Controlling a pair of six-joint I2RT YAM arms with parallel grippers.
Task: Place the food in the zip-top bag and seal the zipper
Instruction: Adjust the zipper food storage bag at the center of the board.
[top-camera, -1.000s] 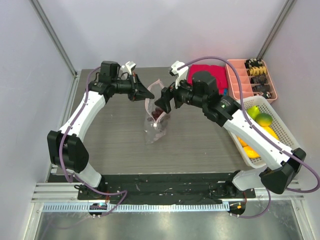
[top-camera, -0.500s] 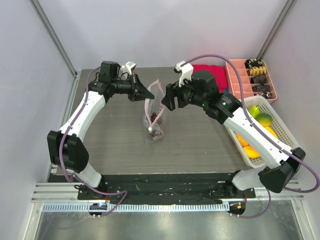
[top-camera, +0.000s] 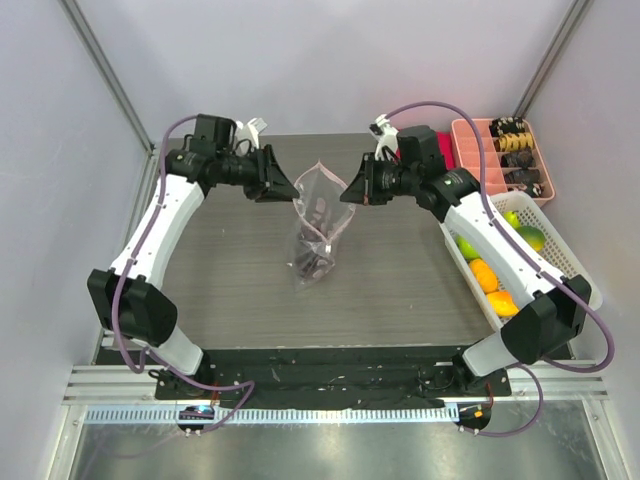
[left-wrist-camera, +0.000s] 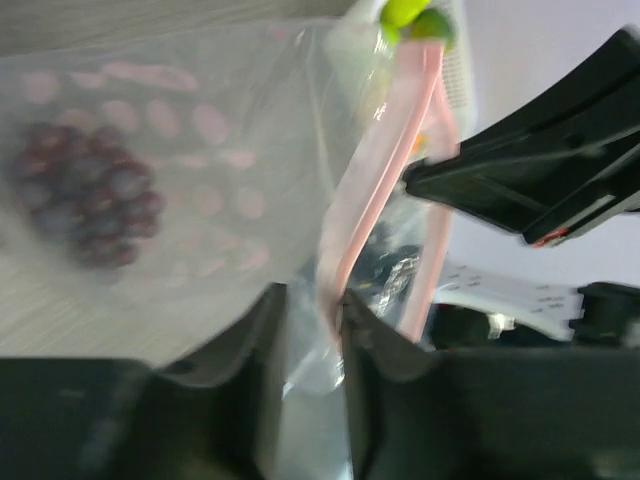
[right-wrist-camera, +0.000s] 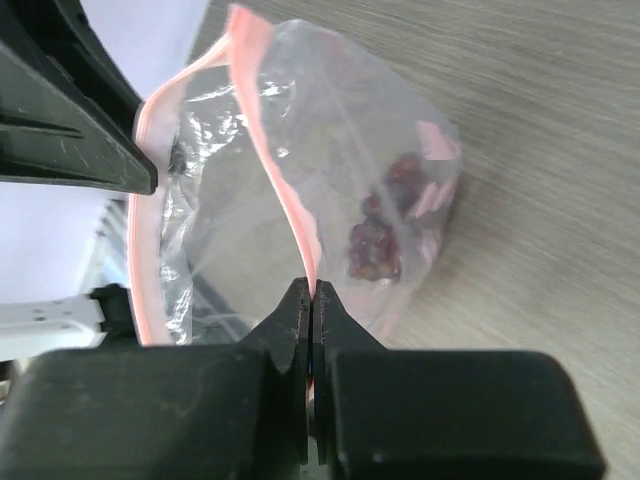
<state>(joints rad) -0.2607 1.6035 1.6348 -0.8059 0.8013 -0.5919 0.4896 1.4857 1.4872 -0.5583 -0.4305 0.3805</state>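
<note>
grey wood-grain tabletop (top-camera: 400, 270) from above: the clear bag (top-camera: 322, 215) stands at its middle between the left hand (top-camera: 283, 185) and right hand (top-camera: 352, 190), grapes (top-camera: 312, 255) at its bottom; other fruit (top-camera: 481, 272) sits in the white basket (top-camera: 562, 252) at right.
left wrist: fingers (left-wrist-camera: 262, 340) narrowly parted, the pink zipper strip (left-wrist-camera: 375, 200) in the gap.
right wrist: fingers (right-wrist-camera: 290, 320) pinched tight on the zipper strip, grapes beyond.
</note>
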